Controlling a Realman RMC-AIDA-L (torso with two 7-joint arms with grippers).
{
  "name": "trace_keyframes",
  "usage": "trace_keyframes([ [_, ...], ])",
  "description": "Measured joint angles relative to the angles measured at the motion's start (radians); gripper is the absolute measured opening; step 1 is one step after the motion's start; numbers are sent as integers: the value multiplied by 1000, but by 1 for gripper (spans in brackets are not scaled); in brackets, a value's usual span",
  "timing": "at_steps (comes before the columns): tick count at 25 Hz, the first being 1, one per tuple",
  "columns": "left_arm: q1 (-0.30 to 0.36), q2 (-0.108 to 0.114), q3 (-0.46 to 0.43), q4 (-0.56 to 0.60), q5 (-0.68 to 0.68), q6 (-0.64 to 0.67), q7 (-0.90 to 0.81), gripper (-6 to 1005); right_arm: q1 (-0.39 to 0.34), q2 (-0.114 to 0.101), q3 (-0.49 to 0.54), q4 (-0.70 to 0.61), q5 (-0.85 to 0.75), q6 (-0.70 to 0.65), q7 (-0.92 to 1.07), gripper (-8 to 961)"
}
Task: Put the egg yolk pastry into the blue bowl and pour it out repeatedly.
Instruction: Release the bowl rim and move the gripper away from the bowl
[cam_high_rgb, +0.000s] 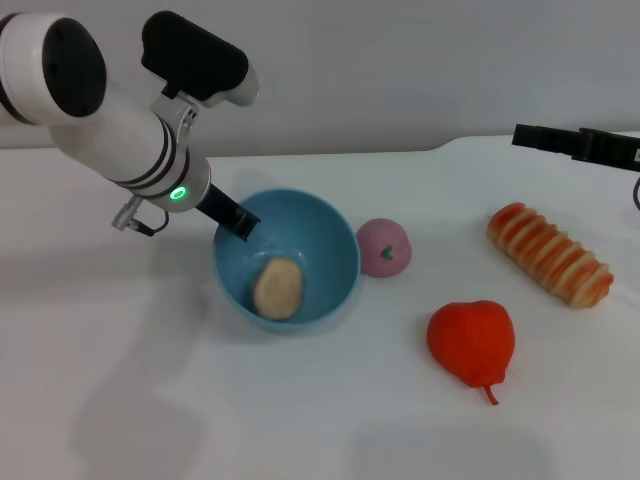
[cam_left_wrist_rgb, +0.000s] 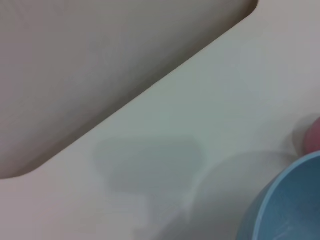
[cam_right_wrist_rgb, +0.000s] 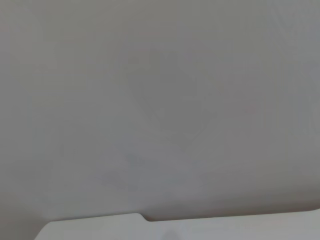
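Egg yolk pastry (cam_high_rgb: 277, 288) lay inside the blue bowl (cam_high_rgb: 330, 240).
Left claw (cam_high_rgb: 240, 223) apparently gripped the bowl's rim; no writing was legible.

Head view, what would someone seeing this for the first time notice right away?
The blue bowl at the middle of the white table, tipped, with the egg yolk pastry inside. The left gripper is at the bowl's rim on the robot's left. To the right lie a pink ball, a red fruit and a striped bread roll; the right gripper sits at the far right edge.
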Motion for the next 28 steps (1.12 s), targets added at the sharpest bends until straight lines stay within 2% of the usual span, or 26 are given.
trace_keyframes([
  [7, 0, 0, 87, 0, 0, 15, -60, -1, -6, 0, 0, 0, 0, 0, 0, 521],
  [15, 3, 2, 89, -10, 0, 38, -91, 0, -11, 1, 0, 0, 0, 0, 0, 521],
  [28, 8, 1, 90, -25, 4, 72, -115, 301, -14, 0, 1, 5, 0, 4, -29, 521],
])
